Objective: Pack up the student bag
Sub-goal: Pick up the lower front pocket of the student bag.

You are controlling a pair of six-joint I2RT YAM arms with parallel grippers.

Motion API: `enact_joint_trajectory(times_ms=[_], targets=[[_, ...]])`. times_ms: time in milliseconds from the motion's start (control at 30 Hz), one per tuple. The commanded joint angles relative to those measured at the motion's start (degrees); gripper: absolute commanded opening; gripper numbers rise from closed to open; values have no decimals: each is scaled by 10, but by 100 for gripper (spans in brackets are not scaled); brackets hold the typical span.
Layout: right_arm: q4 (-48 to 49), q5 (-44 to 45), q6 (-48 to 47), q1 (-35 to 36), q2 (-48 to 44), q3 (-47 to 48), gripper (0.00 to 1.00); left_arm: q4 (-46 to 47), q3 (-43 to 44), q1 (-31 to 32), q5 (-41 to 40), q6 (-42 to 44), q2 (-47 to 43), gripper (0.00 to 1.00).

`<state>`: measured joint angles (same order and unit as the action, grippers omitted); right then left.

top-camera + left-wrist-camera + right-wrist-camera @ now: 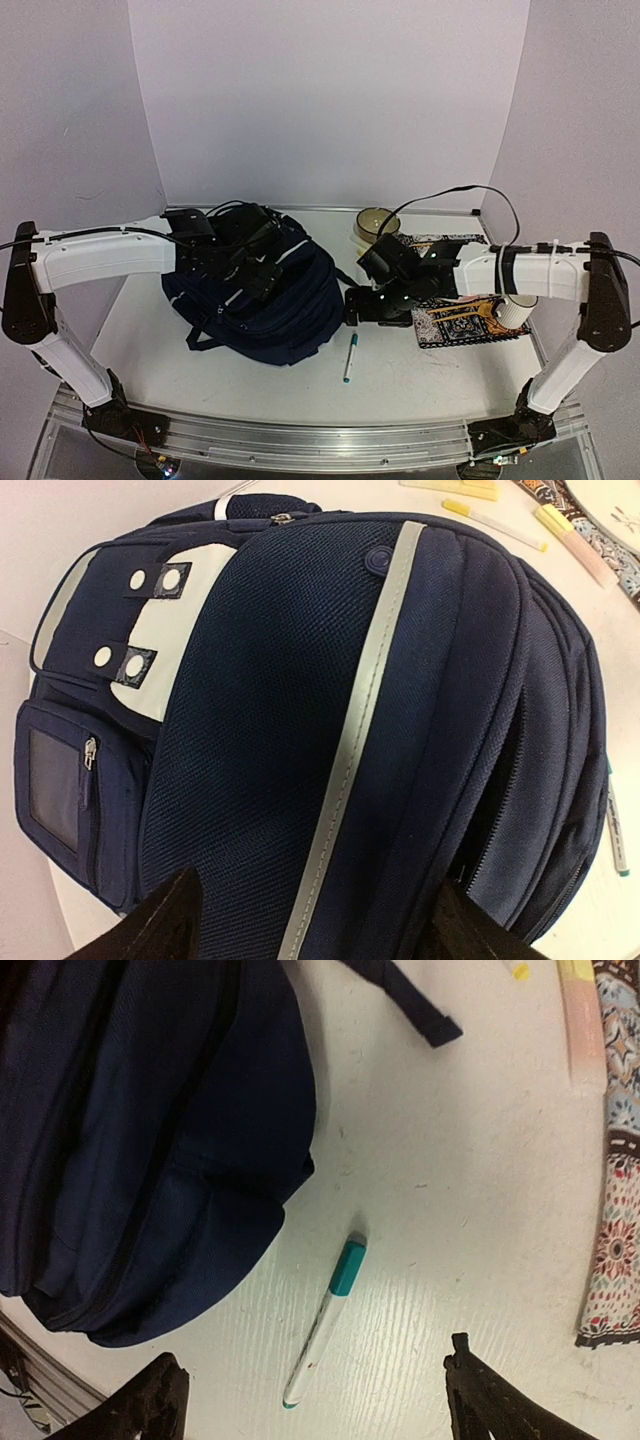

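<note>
Left arm (100, 258): white forearm link reaching inward from its upright base post at the left; black wrist bent downward; left gripper (315, 932) with jaws spread wide, its dark fingers (170, 920) at the lower corners of the wrist view, nothing clamped between them. Right arm (520, 272): mirrored pose, forearm reaching inward from the right; right gripper (320, 1405) pointing down, jaws likewise wide apart and empty; in the top view its tips seem low, though the dark parts blur together.
</note>
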<state>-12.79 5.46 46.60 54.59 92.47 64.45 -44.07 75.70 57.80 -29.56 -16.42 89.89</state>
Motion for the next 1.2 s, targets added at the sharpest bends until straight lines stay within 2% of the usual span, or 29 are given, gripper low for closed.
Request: enact_joint_trajectory(times_ms=[0,167,333,433,533,767,967,1167], targets=[[-41,4,39,30,45,22,85,-1,18,-9,-42,-4,-7,65],[-49,-8,61,53,97,42,76,-3,26,-12,-26,-2,6,50],[-59,-2,80,66,143,52,61,-5,42,-16,-20,4,6,24],[-60,2,84,67,165,57,54,-6,52,-18,-20,5,-2,15],[-62,6,89,68,184,63,47,-8,64,-21,-20,7,-10,1],[-74,15,95,67,219,66,30,-29,104,-29,-11,8,-15,0],[-86,55,102,67,179,46,1,-56,147,-41,18,-6,-12,0],[-91,69,103,67,100,49,0,-62,181,-62,71,-29,-8,0]])
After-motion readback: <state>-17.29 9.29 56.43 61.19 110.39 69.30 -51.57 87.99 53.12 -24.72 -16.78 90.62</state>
